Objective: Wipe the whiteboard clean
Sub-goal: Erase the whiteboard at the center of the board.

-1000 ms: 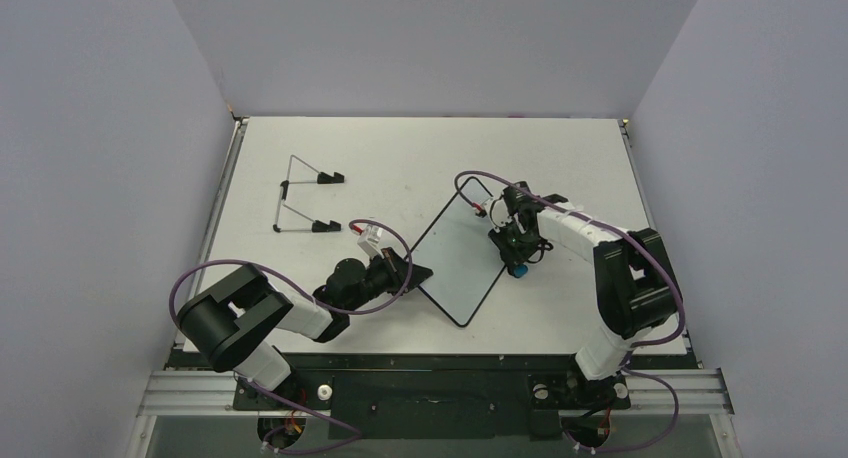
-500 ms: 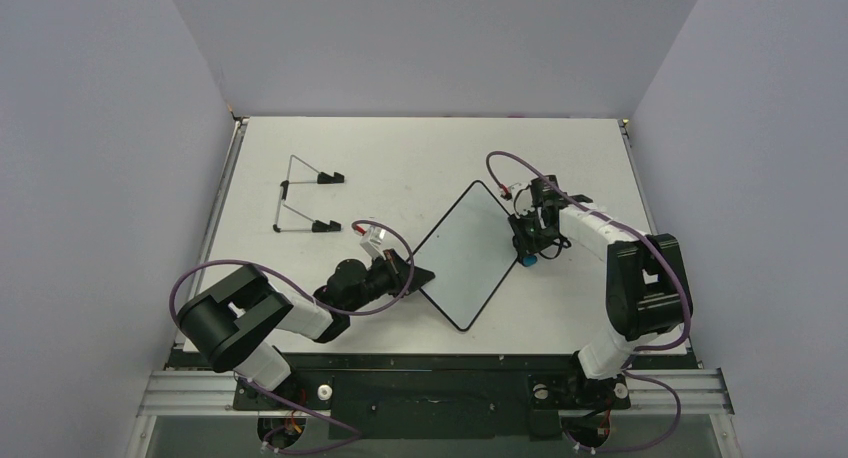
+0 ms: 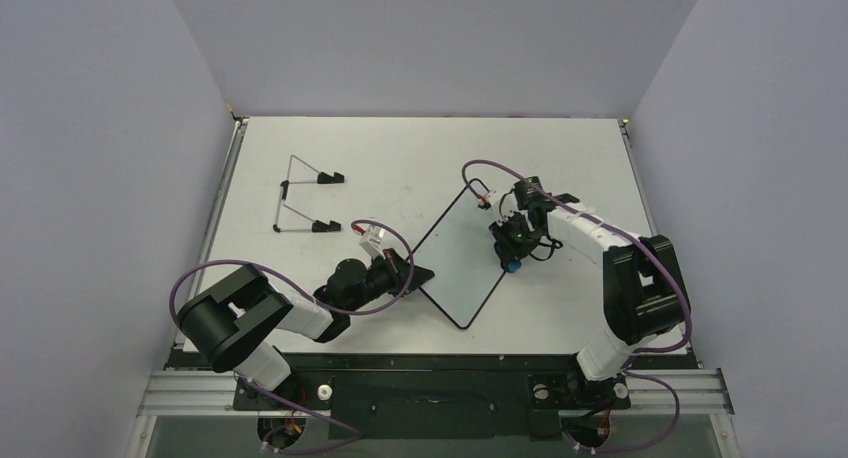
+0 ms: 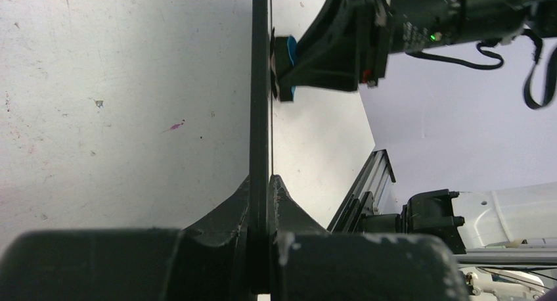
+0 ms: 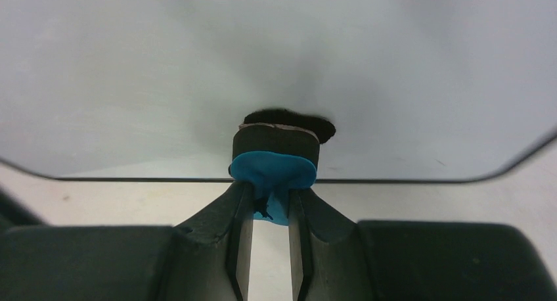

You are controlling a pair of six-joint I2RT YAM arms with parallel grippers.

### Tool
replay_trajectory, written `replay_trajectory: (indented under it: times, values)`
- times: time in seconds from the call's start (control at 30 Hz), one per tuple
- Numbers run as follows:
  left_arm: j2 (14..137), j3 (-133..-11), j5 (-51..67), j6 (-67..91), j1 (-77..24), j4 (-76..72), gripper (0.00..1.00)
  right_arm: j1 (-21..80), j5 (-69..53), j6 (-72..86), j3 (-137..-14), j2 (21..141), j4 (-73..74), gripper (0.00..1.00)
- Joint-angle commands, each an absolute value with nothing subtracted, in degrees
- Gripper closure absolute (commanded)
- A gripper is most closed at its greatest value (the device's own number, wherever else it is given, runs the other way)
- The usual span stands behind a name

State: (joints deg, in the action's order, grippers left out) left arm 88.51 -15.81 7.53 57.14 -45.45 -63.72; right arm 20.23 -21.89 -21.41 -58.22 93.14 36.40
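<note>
Seemingly near-finished: left pincer (image 3: 424,275) clamps the thin white black-rimmed whiteboard (image 3: 455,258) by the near edge of the bench (image 3: 400,158); right pincer (image 3: 513,261), clamped on a blue-and-black eraser block (image 5: 276,158), presses its face; no writing shows.

Blocked straight ahead of the right gripper (image 3: 512,254) by the face of the whiteboard (image 3: 455,263), with the eraser (image 5: 276,153) in its closed fingers touching that face; free only sideways along the board, or back over bare table (image 3: 580,168) behind and to the far side of that claw. Walled off from the left gripper (image 3: 419,275) by the same board, pinched at its near-left edge in that closed claw. Open tabletop out to the far left of the left claw, up to the wire stand (image 3: 300,200), well apart from it.
</note>
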Motion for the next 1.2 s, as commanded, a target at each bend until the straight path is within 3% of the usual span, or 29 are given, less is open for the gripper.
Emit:
replay_trajectory:
  times: [0.0,0.17,0.37,0.57,0.8,0.97,1.17]
  values:
    - [86.1,-18.8,14.9,57.9,-47.1,-73.6,1.0,23.1,-35.0,-22.8,-59.3,92.0,36.3,1.0]
    - [86.0,-19.1,15.0,57.7,-47.1,-73.1,1.0,13.7,-20.7,-11.4,-57.5,92.1,25.7,1.0]
    - [87.0,-19.7,15.6,57.9,-47.2,-73.5,1.0,9.2,-15.6,-9.2,-56.8,95.3,24.1,1.0]
    - [86.8,-19.9,15.7,57.9,-47.3,-73.3,1.0,13.5,-25.3,-13.5,-58.3,97.1,29.5,1.0]
    - [86.9,-20.1,15.9,58.0,-47.4,-72.6,1.0,28.2,-37.6,-19.3,-58.7,88.2,34.0,1.0]
    - [88.2,-21.6,15.7,58.4,-47.8,-72.7,1.0,32.3,-35.9,-18.5,-58.8,85.8,33.7,1.0]
    - [91.6,-23.2,17.0,60.3,-48.4,-76.1,1.0,26.3,-18.4,-9.8,-57.2,85.1,23.1,1.0]
